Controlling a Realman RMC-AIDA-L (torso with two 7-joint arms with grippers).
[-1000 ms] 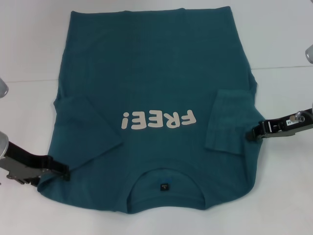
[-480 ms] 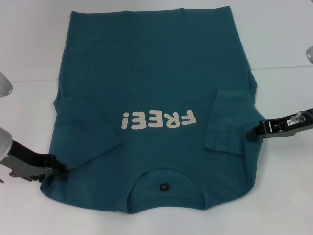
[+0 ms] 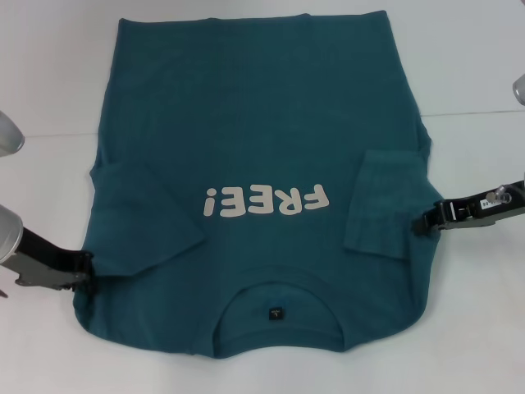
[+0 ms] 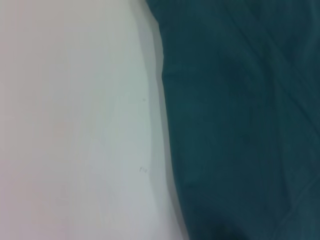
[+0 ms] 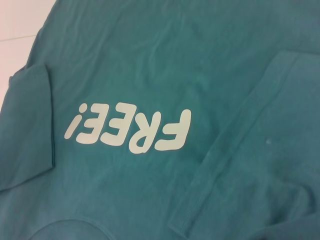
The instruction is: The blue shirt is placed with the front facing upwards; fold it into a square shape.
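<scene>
teal-blue cotton, the blue shirt (image 3: 254, 148) lies flat on the white table (image 3: 476, 328), front up, the white lettering (image 3: 267, 199) across the chest and the collar with its small neck tag (image 3: 276, 313) at the near edge. both sleeves are already turned in over the body. the left gripper (image 3: 89, 271) sits at the shirt's near left edge, by the shoulder; i cannot tell whether its fingers are parted or pinched on cloth. the right gripper (image 3: 422, 223) touches the right edge beside the folded sleeve (image 3: 385, 205), and its state is likewise not clear. the left wrist view shows only the cloth edge against the table. the fabric looks light, limp and wrinkle-prone, so it will likely sag and drag when lifted. i judge the best hold is a low pinch at both shoulder corners, lifted together to carry the collar end toward the hem.
</scene>
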